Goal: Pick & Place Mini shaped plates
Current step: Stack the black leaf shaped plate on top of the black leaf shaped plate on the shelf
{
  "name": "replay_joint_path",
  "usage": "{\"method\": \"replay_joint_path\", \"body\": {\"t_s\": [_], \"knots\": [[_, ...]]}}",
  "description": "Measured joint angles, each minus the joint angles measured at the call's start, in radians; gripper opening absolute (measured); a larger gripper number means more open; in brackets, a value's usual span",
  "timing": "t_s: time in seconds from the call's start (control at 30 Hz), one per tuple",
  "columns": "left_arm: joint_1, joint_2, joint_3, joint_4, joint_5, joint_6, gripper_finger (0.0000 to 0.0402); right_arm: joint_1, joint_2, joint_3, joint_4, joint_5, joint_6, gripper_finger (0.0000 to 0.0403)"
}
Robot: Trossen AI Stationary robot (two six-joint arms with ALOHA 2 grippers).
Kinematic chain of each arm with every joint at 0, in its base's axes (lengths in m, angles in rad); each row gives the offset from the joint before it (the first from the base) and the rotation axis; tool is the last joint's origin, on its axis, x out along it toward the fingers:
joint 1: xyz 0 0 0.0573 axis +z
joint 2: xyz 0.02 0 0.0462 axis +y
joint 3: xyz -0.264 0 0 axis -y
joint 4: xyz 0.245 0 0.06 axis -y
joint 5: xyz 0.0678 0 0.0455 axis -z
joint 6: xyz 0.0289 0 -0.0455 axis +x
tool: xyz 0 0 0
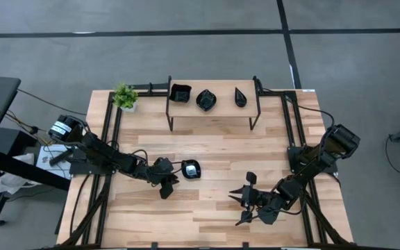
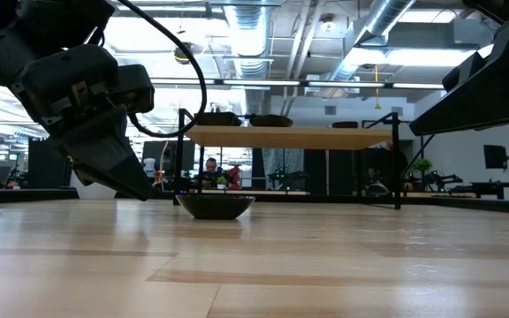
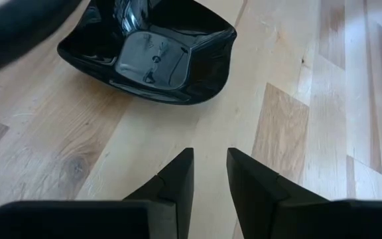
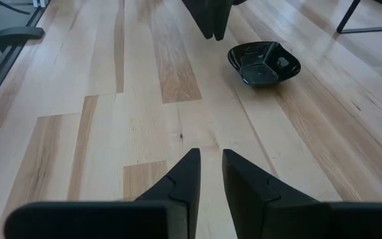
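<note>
glossy black square plate [image 3: 152,56] lies upright on table; left hand [image 3: 209,174] narrow, empty

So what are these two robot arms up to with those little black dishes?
They are sorting mini shaped plates. Three sit on the raised wooden shelf at the back: a square plate, a rounded flower plate and a teardrop plate. A fourth, squarish plate lies on the table. The left claw hovers right beside it, empty, fingers slightly apart. The right claw waits over bare wood, holding nothing.
</note>
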Motion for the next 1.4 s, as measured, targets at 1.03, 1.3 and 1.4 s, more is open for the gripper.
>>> {"method": "replay_joint_path", "body": {"t_s": [1.03,1.3,1.4], "knots": [[0.09,0.072,0.004,0.042,0.07,0.02,0.0159,-0.008,0.0,0.0,0.0,0.0,0.0,0.0059],[0.16,0.105,0.043,0.041,0.089,0.217,0.0159,-0.017,0.0,0.0,0.0,0.0,0.0,0.0059],[0.195,0.105,0.043,0.039,0.089,0.285,0.0159,-0.017,0.0,0.0,0.0,0.0,0.0,0.0059]]}}
